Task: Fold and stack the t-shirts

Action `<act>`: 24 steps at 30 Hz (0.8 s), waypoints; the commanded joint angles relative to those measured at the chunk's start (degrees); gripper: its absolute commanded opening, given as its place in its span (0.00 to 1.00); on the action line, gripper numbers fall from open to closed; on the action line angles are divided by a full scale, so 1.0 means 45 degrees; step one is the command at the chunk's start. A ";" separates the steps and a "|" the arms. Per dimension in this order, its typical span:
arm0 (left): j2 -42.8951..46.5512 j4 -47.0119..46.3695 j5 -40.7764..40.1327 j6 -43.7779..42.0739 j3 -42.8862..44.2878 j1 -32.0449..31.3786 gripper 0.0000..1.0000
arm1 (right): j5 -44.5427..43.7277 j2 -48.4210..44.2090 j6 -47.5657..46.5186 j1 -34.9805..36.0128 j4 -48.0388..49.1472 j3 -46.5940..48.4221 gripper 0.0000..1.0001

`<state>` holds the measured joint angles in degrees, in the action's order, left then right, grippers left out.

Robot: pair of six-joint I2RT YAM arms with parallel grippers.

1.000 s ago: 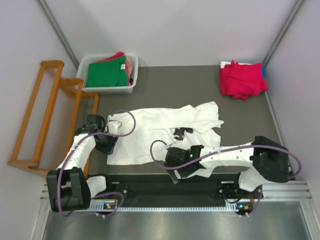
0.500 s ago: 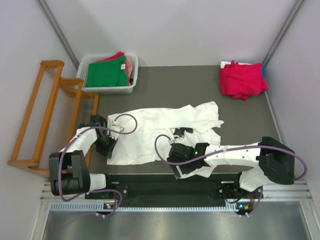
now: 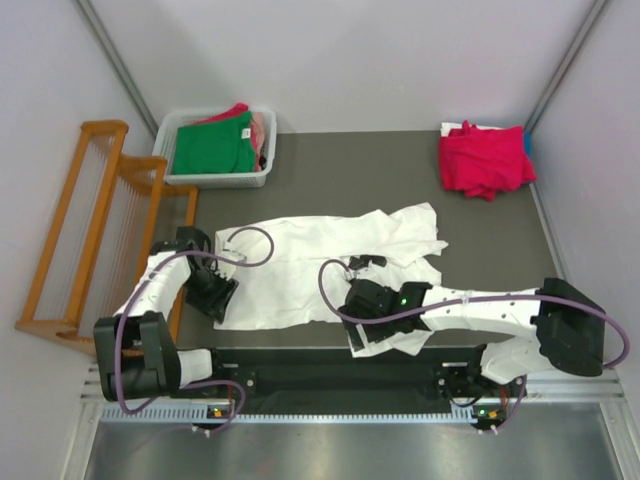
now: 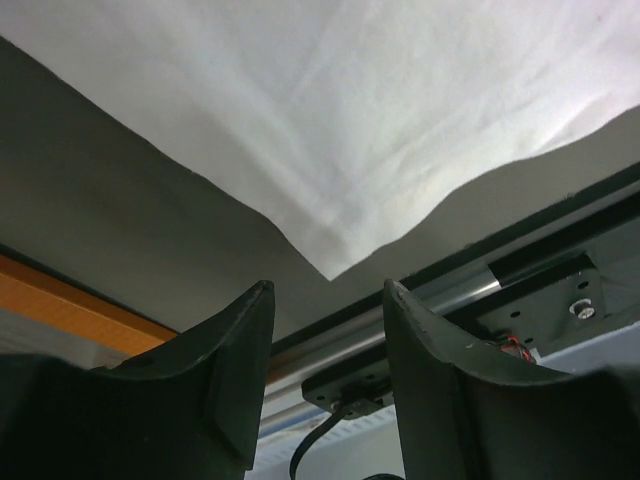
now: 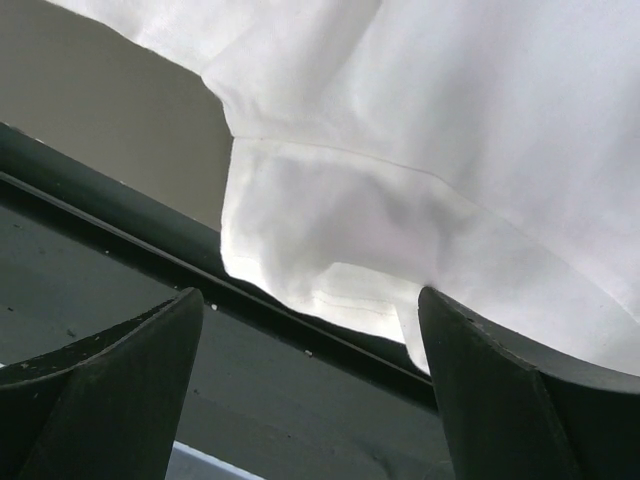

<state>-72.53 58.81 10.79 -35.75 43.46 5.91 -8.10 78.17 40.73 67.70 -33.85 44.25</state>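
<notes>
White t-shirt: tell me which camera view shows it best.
Top external: nearly the whole white t-shirt is visible there, spread out and rumpled. The left wrist view shows only one corner of it. The right wrist view shows only a folded hem edge.

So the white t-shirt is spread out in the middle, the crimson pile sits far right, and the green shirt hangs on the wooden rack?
Not the rack: the top view shows the green shirt lying in the white basket beside the wooden rack. The white t-shirt spread in the middle and the crimson pile far right are as you say.
</notes>
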 commanded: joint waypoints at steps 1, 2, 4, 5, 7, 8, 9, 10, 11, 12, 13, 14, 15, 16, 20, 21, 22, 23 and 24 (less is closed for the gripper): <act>0.0161 0.1209 -0.0384 -0.0746 0.0284 0.0054 0.53 | -0.0271 -0.0399 0.0089 -0.0181 0.0334 -0.0126 0.89; 0.0181 0.1209 -0.0540 -0.0767 0.0206 0.0073 0.53 | -0.0251 -0.0457 0.0089 -0.0201 0.0334 -0.0184 0.89; 0.0181 0.1093 -0.0503 -0.0787 0.0030 0.0053 0.52 | -0.0213 -0.0535 0.0109 -0.0279 0.0373 -0.0243 0.89; 0.0142 0.0860 -0.0522 -0.0767 -0.0048 0.0053 0.49 | -0.0173 -0.0593 0.0090 -0.0318 0.0353 -0.0263 0.89; 0.0025 0.0528 -0.0697 -0.0631 -0.0283 0.0053 0.47 | -0.0134 -0.0575 0.0012 -0.0416 0.0353 -0.0282 0.88; -0.0014 0.0158 -0.0794 -0.0592 -0.0361 0.0053 0.47 | -0.0095 -0.0555 -0.0027 -0.0416 0.0334 -0.0263 0.89; -0.0053 0.0019 -0.0737 -0.0591 -0.0497 0.0053 0.47 | -0.0076 -0.0516 -0.0066 -0.0455 0.0314 -0.0224 0.88; -0.0266 -0.0040 -0.0679 -0.0611 -0.0518 0.0053 0.47 | -0.0017 -0.0439 -0.0086 -0.0455 0.0276 -0.0204 0.88; -0.0404 -0.0079 -0.0466 -0.0611 -0.0498 0.0053 0.47 | -0.0017 -0.0418 -0.0164 -0.0474 0.0256 -0.0108 0.88; -0.0560 -0.0138 -0.0405 -0.0534 -0.0382 0.0053 0.46 | -0.0017 -0.0399 -0.0184 -0.0475 0.0198 -0.0049 0.88; -0.0832 -0.0177 -0.0347 -0.0513 -0.0323 0.0053 0.45 | -0.0017 -0.0302 -0.0203 -0.0475 0.0178 -0.0009 0.88; -0.0970 -0.0216 -0.0230 -0.0513 -0.0264 0.0053 0.45 | -0.0036 -0.0262 -0.0223 -0.0475 0.0139 0.0107 0.88; -0.1049 -0.0236 -0.0132 -0.0475 -0.0186 0.0053 0.44 | -0.0017 -0.0204 -0.0262 -0.0475 0.0119 0.0147 0.88; -0.1146 -0.0255 -0.0093 -0.0474 -0.0166 0.0053 0.44 | 0.0002 -0.0049 -0.0243 -0.0475 0.0100 0.0205 0.88; -0.1108 -0.0450 0.0025 -0.0552 -0.0477 0.0054 0.43 | 0.0412 0.0362 -0.0262 -0.0475 0.0197 0.0362 0.88; -0.1089 -0.0625 0.0064 -0.0630 -0.0595 0.0053 0.43 | 0.0529 0.0479 -0.0301 -0.0417 0.0178 0.0381 0.87; -0.1127 -0.0723 0.0122 -0.0650 -0.0654 0.0053 0.43 | 0.0549 0.0654 -0.0340 -0.0397 0.0158 0.0382 0.87; -0.1166 -0.0782 0.0161 -0.0669 -0.0770 0.0053 0.42 | 0.0608 0.0753 -0.0418 -0.0416 0.0158 0.0382 0.87; -0.1186 -0.0822 0.0220 -0.0689 -0.0830 0.0053 0.42 | 0.0763 0.0850 -0.0476 -0.0377 0.0119 0.0382 0.87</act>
<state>-77.80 57.06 9.47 -37.67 41.12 5.91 -6.48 80.38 39.99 66.19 -33.89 43.51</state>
